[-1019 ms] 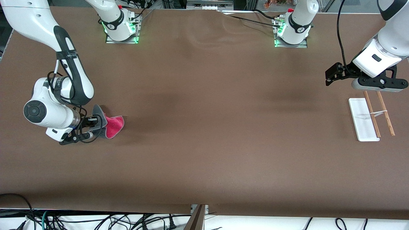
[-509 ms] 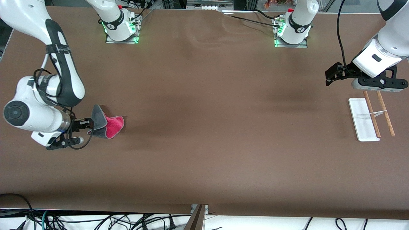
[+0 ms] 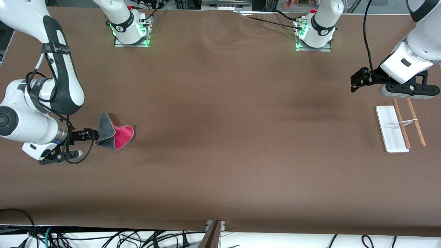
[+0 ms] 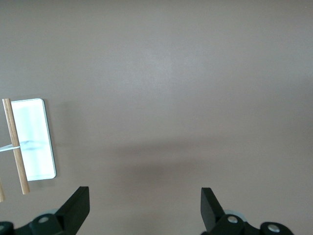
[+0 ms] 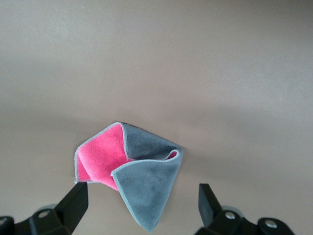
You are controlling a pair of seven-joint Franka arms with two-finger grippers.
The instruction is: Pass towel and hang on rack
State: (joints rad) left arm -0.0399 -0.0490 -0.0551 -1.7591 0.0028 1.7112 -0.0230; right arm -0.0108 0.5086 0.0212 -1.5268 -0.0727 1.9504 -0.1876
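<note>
Your right gripper hovers at the right arm's end of the table, fingers spread wide, w/ the towel crumpled well below its tips, not gripped. Left gripper waits, also wide apart, over the rack at the left arm's end.

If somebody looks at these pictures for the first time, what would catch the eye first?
First the towel, crumpled on the table at the right arm's end, pink-red face and grey face both showing. The right end effector hangs open well above it, not gripping it. At the left arm's end lies the rack, white base with two wooden rods, with the left end effector open in the air near it.
</note>
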